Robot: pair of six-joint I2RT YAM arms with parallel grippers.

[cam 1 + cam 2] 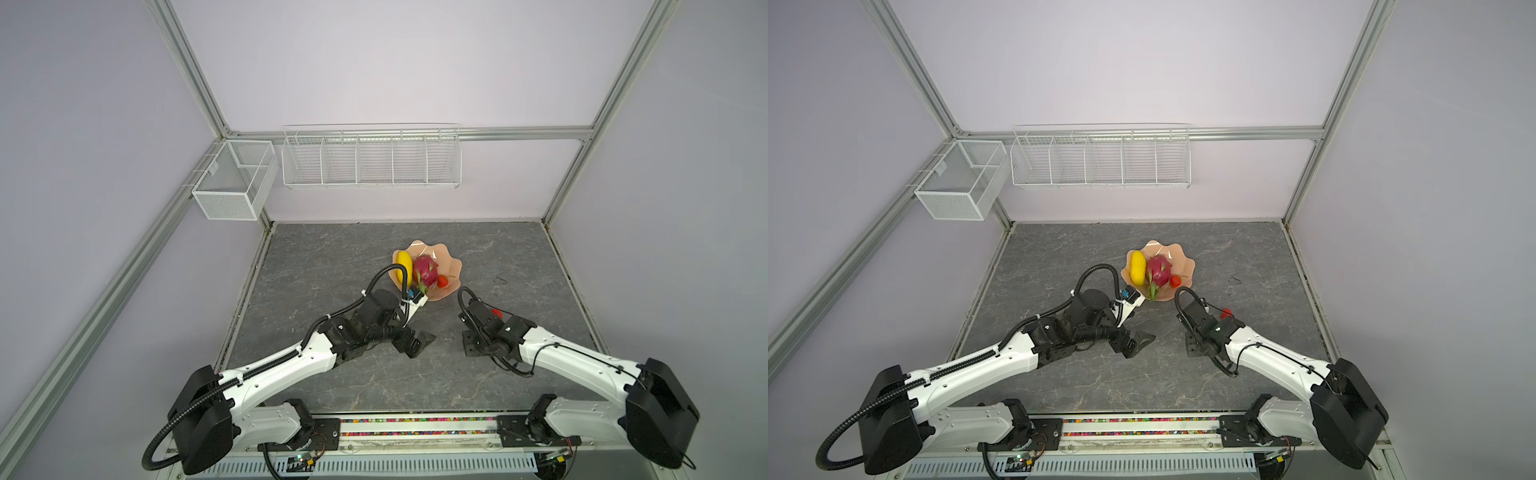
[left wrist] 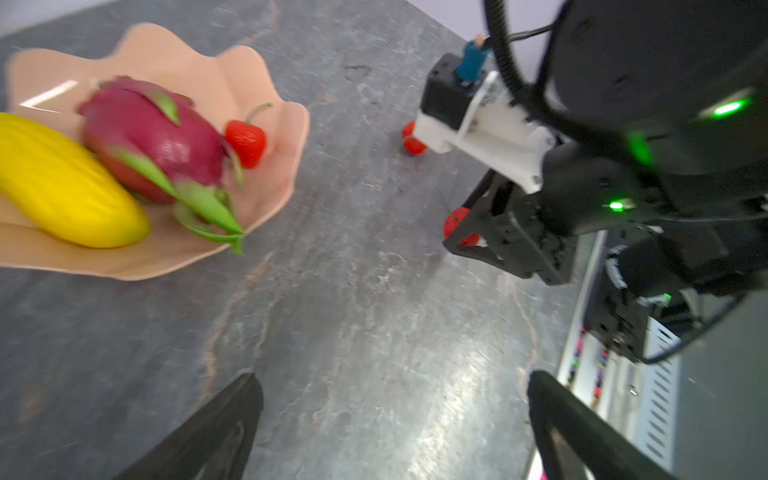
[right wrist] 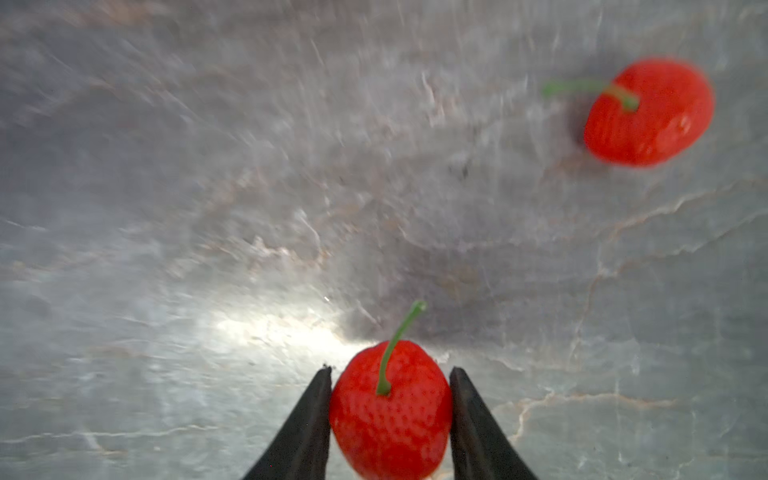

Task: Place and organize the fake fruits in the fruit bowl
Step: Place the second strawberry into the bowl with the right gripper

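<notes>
A grey marbled table (image 1: pixel 332 257) carries a scalloped peach bowl (image 1: pixel 455 266) near its middle. A magenta dragon fruit (image 1: pixel 426 269) lies inside, between a yellow fruit (image 1: pixel 404 266) and a strawberry (image 1: pixel 442 281). The left gripper (image 2: pixel 392 376) hovers on the near side of the bowl, jaws spread wide and empty. The right gripper (image 3: pixel 390 370), down by the table right of the bowl, pinches a second strawberry (image 3: pixel 390 415) between its fingers, stem pointing away from the wrist. A third strawberry (image 3: pixel 648 112) lies loose on the table nearby.

readable text: none | labels: none | brands: none | numbers: none
</notes>
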